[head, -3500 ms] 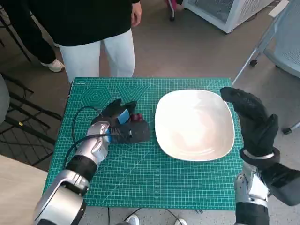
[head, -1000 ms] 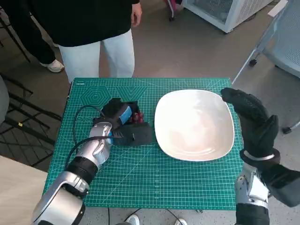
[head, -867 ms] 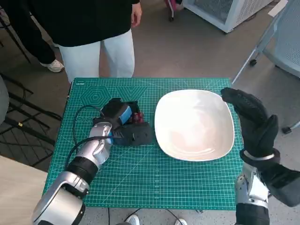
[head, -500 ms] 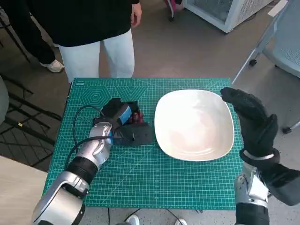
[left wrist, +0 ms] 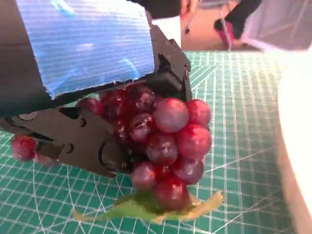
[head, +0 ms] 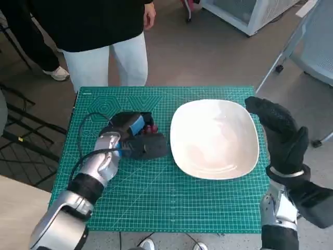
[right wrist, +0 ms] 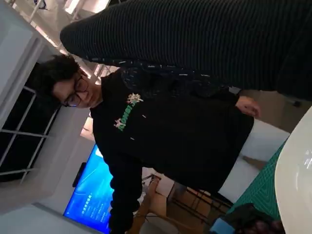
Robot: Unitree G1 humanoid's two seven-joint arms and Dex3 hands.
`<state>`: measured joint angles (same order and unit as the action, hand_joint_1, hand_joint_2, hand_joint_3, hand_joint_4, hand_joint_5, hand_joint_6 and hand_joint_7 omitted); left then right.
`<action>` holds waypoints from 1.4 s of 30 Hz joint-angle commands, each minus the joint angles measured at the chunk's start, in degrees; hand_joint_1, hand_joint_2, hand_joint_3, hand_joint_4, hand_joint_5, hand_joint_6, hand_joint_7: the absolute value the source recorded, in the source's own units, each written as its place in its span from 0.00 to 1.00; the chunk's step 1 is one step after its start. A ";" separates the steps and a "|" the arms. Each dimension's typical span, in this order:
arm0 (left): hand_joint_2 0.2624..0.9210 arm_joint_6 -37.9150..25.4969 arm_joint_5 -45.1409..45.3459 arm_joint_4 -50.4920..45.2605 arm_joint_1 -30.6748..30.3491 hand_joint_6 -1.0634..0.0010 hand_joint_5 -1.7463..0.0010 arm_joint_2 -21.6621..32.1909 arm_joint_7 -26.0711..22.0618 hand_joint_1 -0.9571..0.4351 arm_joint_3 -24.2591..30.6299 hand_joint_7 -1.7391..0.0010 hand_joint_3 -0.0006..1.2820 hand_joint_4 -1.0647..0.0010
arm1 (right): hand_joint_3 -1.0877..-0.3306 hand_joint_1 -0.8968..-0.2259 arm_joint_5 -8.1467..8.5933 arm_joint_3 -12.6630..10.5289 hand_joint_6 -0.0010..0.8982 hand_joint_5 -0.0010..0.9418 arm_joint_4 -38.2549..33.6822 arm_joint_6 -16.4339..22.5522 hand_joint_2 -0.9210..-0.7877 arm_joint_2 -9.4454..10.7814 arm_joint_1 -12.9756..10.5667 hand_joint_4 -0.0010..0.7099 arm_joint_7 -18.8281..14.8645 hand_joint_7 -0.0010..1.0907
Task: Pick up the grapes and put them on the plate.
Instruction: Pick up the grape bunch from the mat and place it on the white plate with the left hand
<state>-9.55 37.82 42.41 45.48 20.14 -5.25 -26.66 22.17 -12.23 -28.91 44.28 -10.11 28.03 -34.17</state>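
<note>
A bunch of dark red grapes (left wrist: 165, 141) with a green leaf (left wrist: 146, 208) under it lies in my left hand (head: 134, 137), low over the green mat. The black fingers (left wrist: 73, 141) close round the bunch, which bulges out toward the plate. From the head view only a few grapes (head: 151, 128) peek out beside the blue tape. The white plate (head: 214, 138) lies just right of that hand; its rim (left wrist: 298, 146) also shows in the left wrist view. My gloved right hand (head: 278, 130) stands raised by the plate's right edge, holding nothing.
A green cutting mat (head: 171, 203) covers the small table. A person in a black top and white trousers (head: 104, 57) stands at the table's far edge. A black cable (head: 86, 130) loops by my left wrist. A chair base (head: 291, 47) stands at the far right.
Since 3.5 s ago my left hand's fingers have closed round the grapes. The whole picture has shifted a little. The right hand has stayed put.
</note>
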 commanded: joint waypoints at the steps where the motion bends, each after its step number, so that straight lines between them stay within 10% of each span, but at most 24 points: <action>1: 1.00 -1.48 0.33 -7.91 -1.50 0.45 0.34 2.15 -0.45 0.69 1.94 0.33 0.05 0.31 | 0.62 0.51 -0.34 0.15 0.00 0.00 -0.55 -0.58 0.00 0.09 -0.40 0.26 0.30 0.36; 17: 0.99 -3.90 2.52 -29.58 -4.69 0.37 0.38 6.54 -1.85 0.69 6.22 0.37 0.01 0.26 | 0.62 0.51 0.06 -0.03 0.00 0.00 -1.27 -0.72 0.00 0.11 0.32 0.26 0.09 0.36; 42: 0.99 -4.43 6.36 -30.63 -0.66 0.35 0.31 -0.47 -5.97 0.69 1.45 0.42 0.02 0.30 | 0.62 0.52 0.24 -0.26 0.00 0.00 -0.88 -0.06 0.00 0.00 -0.03 0.26 -0.03 0.36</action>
<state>-14.02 43.21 12.32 41.89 22.24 -10.24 -23.74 22.33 -12.37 -29.31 44.30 -10.10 28.51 -34.17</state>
